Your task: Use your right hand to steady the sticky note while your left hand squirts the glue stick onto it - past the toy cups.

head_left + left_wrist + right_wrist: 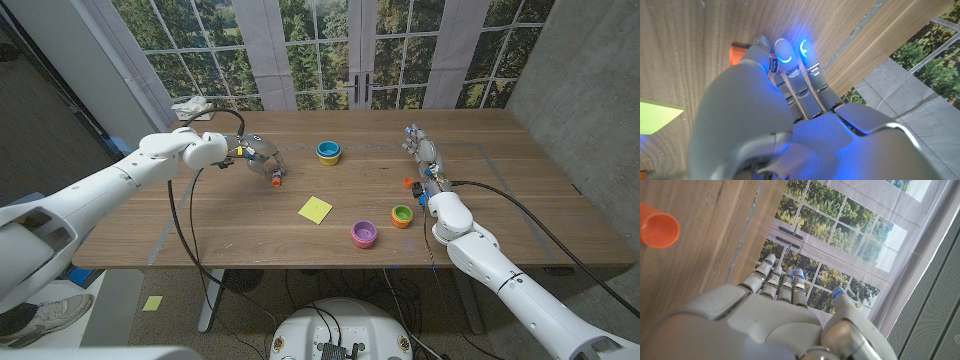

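Note:
The yellow-green sticky note (315, 209) lies on the table's middle, also seen as a sticky note corner (657, 116) in the left wrist view. My left hand (255, 153) hovers left of and beyond the note, about to grip the glue stick (274, 180), whose orange end (735, 54) points down at the wood. A strip of the glue stick's label (773, 65) peeks between the fingers. My right hand (424, 155) stands at the right of the table, well away from the note. Its fingers (777, 280) are stretched out and hold nothing.
Several toy cups stand around the note: a blue one (328, 152) beyond it, a purple one (364, 234) and a green one (402, 216) to its near right, and a small orange one (408, 183) (657, 230) beside my right hand. Cables trail off both arms.

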